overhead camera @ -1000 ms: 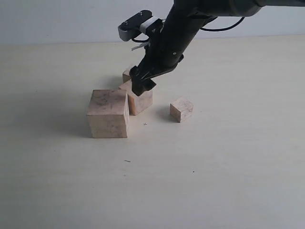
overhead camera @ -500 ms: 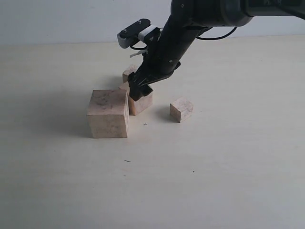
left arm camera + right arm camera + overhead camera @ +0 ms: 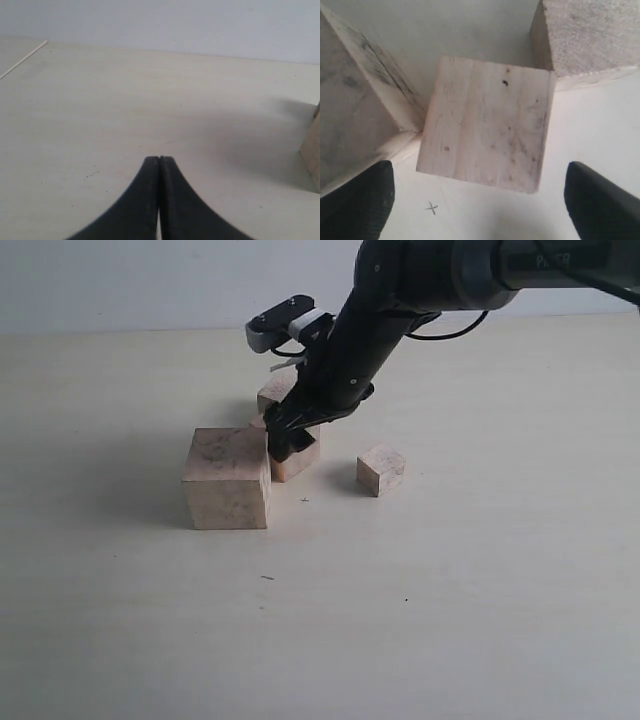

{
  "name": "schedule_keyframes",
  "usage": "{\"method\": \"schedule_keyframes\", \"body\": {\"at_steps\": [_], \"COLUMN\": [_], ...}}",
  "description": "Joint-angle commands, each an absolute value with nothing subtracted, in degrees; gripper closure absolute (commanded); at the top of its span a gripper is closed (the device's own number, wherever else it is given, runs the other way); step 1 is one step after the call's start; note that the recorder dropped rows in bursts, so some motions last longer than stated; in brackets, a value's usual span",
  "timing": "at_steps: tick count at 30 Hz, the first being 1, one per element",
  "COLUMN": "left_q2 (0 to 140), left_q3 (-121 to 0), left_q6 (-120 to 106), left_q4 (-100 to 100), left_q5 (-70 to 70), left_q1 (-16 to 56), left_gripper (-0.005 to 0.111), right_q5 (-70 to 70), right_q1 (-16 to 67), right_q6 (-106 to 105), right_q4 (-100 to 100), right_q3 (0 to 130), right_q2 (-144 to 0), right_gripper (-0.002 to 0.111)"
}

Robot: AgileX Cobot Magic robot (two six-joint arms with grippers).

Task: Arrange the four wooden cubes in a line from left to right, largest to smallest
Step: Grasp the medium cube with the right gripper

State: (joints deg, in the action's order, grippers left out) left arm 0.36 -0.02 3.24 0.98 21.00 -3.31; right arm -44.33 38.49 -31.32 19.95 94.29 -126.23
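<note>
The largest cube [image 3: 225,478] stands left of centre. Touching its right corner is a mid-sized cube [image 3: 299,458], also seen from above [image 3: 487,122]. Behind them sits another cube [image 3: 275,392], and a small cube [image 3: 381,469] lies apart on the right. My right gripper [image 3: 284,443] hangs open low over the mid-sized cube, its fingertips [image 3: 362,195] spread wider than the block and not touching it. My left gripper [image 3: 159,160] is shut and empty above bare table, out of the exterior view.
The pale table [image 3: 450,590] stretches wide in front and to both sides. A small pencilled cross [image 3: 432,207] marks the surface near the mid-sized cube. A wooden cube edge [image 3: 312,150] shows at the side of the left wrist view.
My right gripper has dropped lower and slightly leftward over the mid-sized cube. The cubes have not moved.
</note>
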Motion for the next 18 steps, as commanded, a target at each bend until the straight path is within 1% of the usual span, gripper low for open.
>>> {"method": "schedule_keyframes", "body": {"at_steps": [1,15,18], "left_q2": [0.0,0.0,0.0], "left_q3": [0.0,0.0,0.0], "left_q6": [3.28,3.28,3.28], "left_q4": [0.87,0.87,0.87], "left_q5": [20.41,20.41,20.41], "left_q1": [-3.23,-3.23,-3.23], "left_gripper": [0.107,0.107,0.107], "right_q5": [-42.95,-39.81,-39.34], "right_q1": [38.19,38.19,38.19], "right_q6": [-31.66,-31.54,-31.54], "right_q4": [20.89,20.77,20.77], "right_q3": [93.96,93.96,93.96], "right_q2": [-127.11,-128.85,-128.85], "right_gripper": [0.022,0.022,0.025]}}
